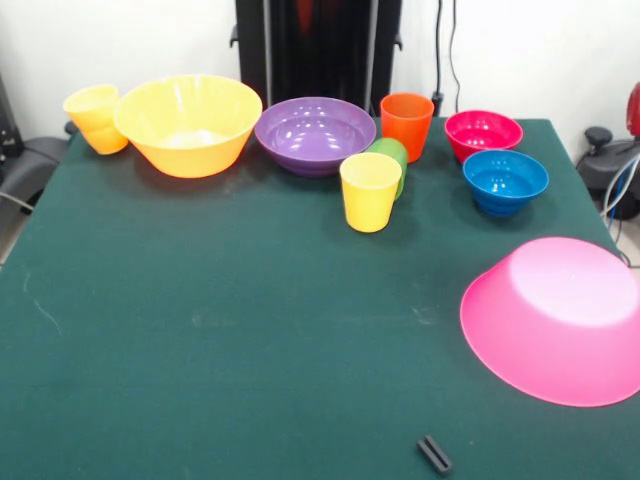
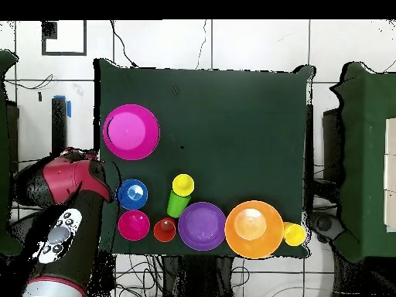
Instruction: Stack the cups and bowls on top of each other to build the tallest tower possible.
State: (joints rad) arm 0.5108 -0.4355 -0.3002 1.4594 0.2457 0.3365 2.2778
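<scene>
Along the table's far side in the front view stand a yellow cup (image 1: 95,118), the large orange bowl (image 1: 188,122), the purple bowl (image 1: 314,133), an orange cup (image 1: 406,125) and the small crimson bowl (image 1: 483,133). The blue bowl (image 1: 505,180) stands in front of the crimson one. A second yellow cup (image 1: 370,190) stands upright, with the green cup (image 1: 393,152) partly hidden right behind it. The hot pink bowl (image 1: 560,315) lies upside down at the near right. No separate red cup shows. The arm (image 2: 66,224) is drawn back beside the table; its gripper does not show.
A small black object (image 1: 434,455) lies near the table's front edge. The robot's pedestal (image 1: 318,50) stands behind the purple bowl. A red part of the arm (image 1: 634,110) shows at the right edge. Dark equipment stands off both table sides.
</scene>
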